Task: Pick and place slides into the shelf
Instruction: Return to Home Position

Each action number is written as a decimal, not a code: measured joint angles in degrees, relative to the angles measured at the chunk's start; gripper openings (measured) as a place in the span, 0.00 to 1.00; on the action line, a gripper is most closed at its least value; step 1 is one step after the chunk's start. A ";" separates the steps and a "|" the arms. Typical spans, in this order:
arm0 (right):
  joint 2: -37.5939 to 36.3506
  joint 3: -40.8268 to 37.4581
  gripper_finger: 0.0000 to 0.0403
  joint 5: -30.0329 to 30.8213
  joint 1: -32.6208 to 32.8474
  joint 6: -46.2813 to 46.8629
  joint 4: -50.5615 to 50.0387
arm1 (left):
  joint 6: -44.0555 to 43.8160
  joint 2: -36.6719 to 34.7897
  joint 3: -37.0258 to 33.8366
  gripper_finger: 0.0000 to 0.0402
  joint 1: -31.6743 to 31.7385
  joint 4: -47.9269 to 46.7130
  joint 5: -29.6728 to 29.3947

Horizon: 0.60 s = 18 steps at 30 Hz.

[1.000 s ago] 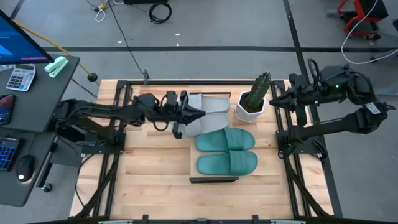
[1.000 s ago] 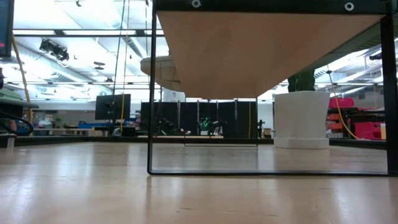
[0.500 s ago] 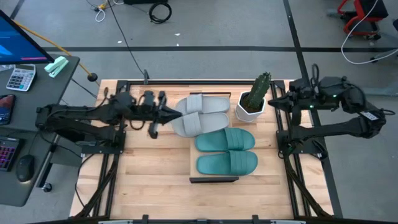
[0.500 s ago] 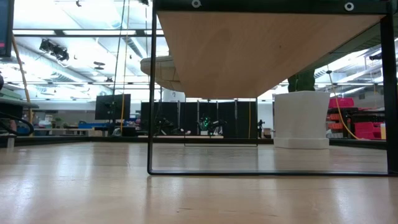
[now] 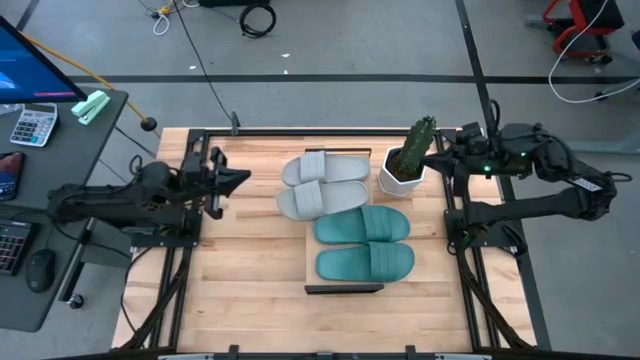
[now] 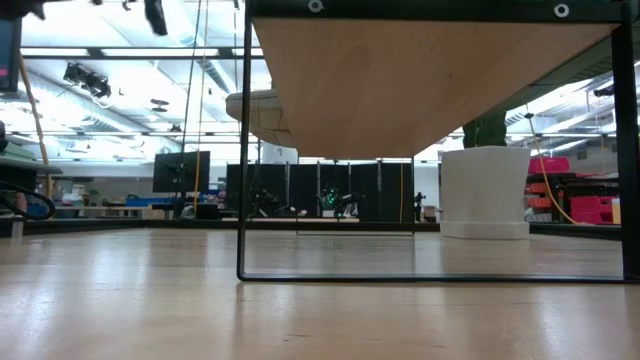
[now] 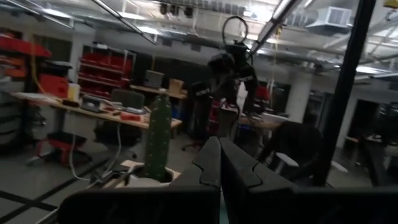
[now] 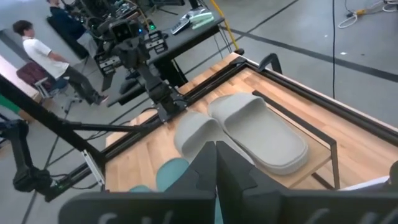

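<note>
Slides [image 5: 362, 225], four, side by side atop shelf [image 5: 343, 289]: two grey far end, two teal nearer. Left gripper [image 5: 240, 178] pinched closed, empty, over table's [image 5: 240, 270] left edge. Right gripper [image 5: 441, 164] closed beside potted cactus [image 5: 405, 170].

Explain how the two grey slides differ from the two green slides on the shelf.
Colour: the grey slides are pale grey, while the green slides are teal.
Place: the grey slides lie at the end of the shelf beside the white plant pot; the green slides lie at the other end.
Shift: the grey slides sit farther to the robot's left than the green slides.
Shared: all four lie strap up, across the shelf.
</note>
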 joint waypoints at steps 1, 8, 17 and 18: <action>0.21 0.00 0.01 0.19 0.00 0.36 0.01 | 0.06 -1.69 -1.17 0.01 0.00 -0.59 -0.66; 0.66 0.00 0.01 1.51 0.00 2.00 -0.02 | -0.01 -11.21 -7.94 0.00 0.00 -0.43 -3.06; 0.36 0.00 0.01 3.12 0.00 4.79 -0.37 | -1.06 -18.12 -14.97 0.00 0.00 2.56 -4.14; 0.38 0.00 0.01 3.12 0.00 4.91 -0.64 | -0.65 -18.63 -15.19 0.00 0.00 2.70 -4.12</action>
